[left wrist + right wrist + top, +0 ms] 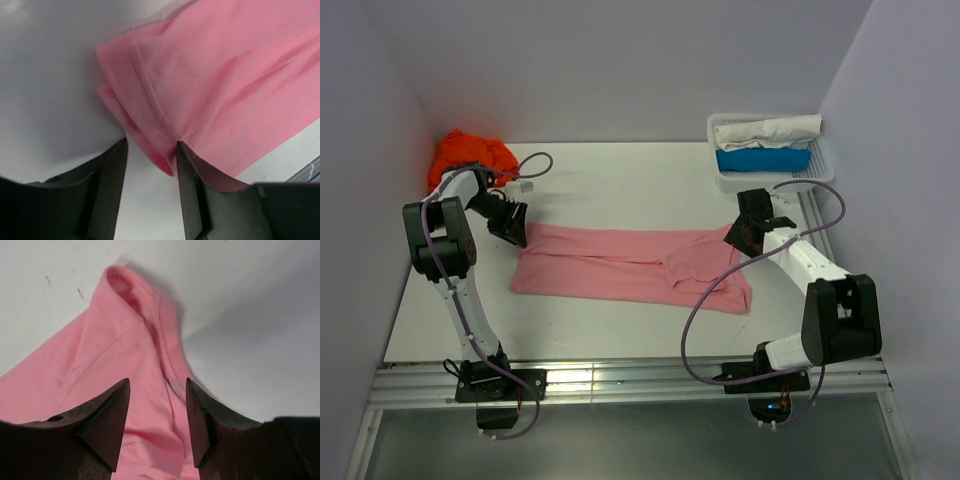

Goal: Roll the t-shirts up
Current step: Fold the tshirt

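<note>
Top external view: both arms bend down over the pink t-shirt (630, 265), spread flat; left gripper (510, 228) at its left end, right gripper (748, 232) at its right (both claws released, jaws apart); the orange t-shirt (470, 155) sits crumpled far left.

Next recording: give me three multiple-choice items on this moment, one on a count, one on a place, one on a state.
1. How many rolled cloths lie in the white basket?
A one
B two
C four

2. Where is the orange t-shirt?
A in the basket
B at the table's far left corner
C at the near right corner

3. How does the pink t-shirt lie?
A rolled tight
B heaped in a ball
C flat, as a long folded strip

Answers:
1 B: a white roll and a blue roll are in it.
2 B: it sits bunched against the back wall, on the left.
3 C: it stretches flat across the middle, its edge doubled over.
</note>
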You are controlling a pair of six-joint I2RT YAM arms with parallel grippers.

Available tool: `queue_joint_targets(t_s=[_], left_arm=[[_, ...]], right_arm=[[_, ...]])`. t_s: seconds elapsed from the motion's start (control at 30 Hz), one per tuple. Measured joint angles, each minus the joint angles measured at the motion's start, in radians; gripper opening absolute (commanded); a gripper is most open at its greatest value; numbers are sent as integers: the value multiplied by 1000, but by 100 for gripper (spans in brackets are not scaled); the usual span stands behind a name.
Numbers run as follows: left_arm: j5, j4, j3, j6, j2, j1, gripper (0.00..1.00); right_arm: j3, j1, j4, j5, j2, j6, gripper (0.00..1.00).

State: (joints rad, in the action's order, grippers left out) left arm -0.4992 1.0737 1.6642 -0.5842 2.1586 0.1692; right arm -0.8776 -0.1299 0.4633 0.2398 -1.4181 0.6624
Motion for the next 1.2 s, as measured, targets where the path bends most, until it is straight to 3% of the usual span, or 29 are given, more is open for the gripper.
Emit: queue_joint_targets(t_s=[0.23,0.7,0.73,0.87,1.2], left_arm=[[43,-32,-79,-34,-40,-5,46],[51,-49,-78,-33,-55,-5,56],[49,-48,-71,-33,-55,-5,56],[19,-49,-25,-23,-56,-1,55],[-103,-86,87,60,-109,106,55]], right_arm=[[71,-41,7,-33,39,33,57],[81,-76,34,-42,-75,53,63],[81,-76,39,-39,-90,52,59],[55,-77,56,-21,-127,38,18],[-28,-75,134,3,-195,14,15]])
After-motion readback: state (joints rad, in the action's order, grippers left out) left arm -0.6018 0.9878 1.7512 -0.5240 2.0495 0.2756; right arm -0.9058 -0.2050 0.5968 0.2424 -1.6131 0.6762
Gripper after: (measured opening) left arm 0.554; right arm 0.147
